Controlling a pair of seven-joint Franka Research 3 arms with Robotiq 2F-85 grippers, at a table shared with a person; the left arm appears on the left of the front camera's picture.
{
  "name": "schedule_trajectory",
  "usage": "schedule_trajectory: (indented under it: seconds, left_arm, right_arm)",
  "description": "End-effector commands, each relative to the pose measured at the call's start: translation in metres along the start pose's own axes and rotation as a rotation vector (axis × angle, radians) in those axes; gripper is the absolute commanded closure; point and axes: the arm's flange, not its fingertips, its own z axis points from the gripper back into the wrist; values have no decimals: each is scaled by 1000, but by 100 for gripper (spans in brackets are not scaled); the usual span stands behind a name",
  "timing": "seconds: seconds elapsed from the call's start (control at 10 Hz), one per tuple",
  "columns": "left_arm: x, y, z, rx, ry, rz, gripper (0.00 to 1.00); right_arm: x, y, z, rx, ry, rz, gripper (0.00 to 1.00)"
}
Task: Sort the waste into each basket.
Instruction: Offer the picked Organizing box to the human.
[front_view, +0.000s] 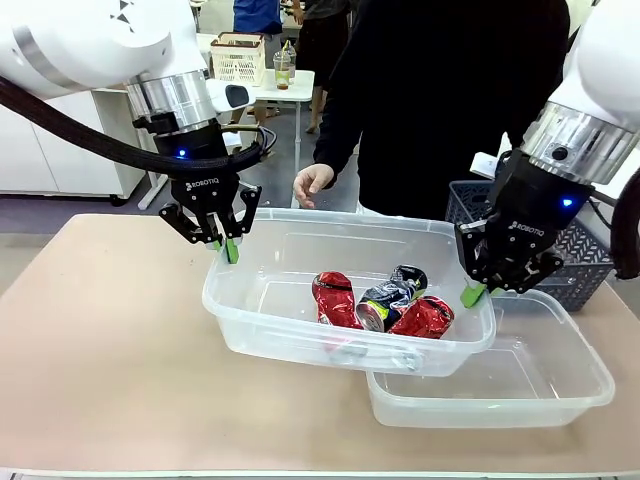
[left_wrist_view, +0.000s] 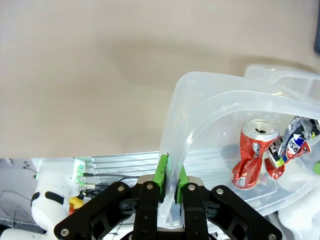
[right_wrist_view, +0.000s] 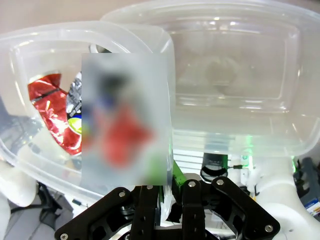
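Slippage is the worry here. The left gripper (front_view: 228, 247), at centre left of the front view, is pinched tight on the near-left rim of the upper tub (front_view: 300, 222). The right gripper (front_view: 476, 292), at centre right, is pinched just as tight on the tub's right rim. Between them the tub looks to hang a little off the table (front_view: 100, 340), its right end overlapping the lower tub (front_view: 590, 385) at lower right.

The waste sits in the middle of the upper tub: a crushed red can (front_view: 335, 298), a dark printed can (front_view: 388, 300) leaning on it, and another red can (front_view: 423, 316) just to the right.

From where I stand, each grip is only a thin bite on a slick, bendy rim. If the arms move apart or out of step, the wall could flex and pop out from between the pads, and that end would drop. If one side rises faster, the cans would likely slide to the low end and spill out together, unsorted. The raised tub could also knock the lower tub toward the table edge or into the dark basket (front_view: 585, 255) behind it. A person's hand (front_view: 312, 183) hovers near the far rim, so a swing that way risks a bump.
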Motion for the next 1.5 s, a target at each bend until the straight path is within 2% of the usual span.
schedule_trajectory:
  seconds: [0.0, 0.6, 0.7, 0.8, 1.0, 1.2, 1.4]
  left_arm:
    - [2, 2, 1, 2, -6, 9, 93]
    - [0, 0, 0, 0, 0, 0, 93]
    - [22, 0, 13, 26, -47, 43, 93]
    - [44, -3, 26, 18, -81, 33, 93]
    - [78, -2, 46, -45, -87, 22, 93]
    - [107, 4, 44, -70, -59, 38, 93]
    - [129, 9, 34, -92, -20, 40, 93]
  right_arm:
    - [-3, 0, 5, 20, -3, 14, 94]
    - [0, 0, 0, 0, 0, 0, 94]
    - [28, 9, 18, 4, -8, 60, 94]
    - [63, 14, 35, 35, 15, 106, 94]
    - [119, 21, 45, 34, 63, 121, 94]
    - [150, 20, 35, 56, 112, 145, 94]
    - [156, 9, 19, 99, 131, 140, 94]
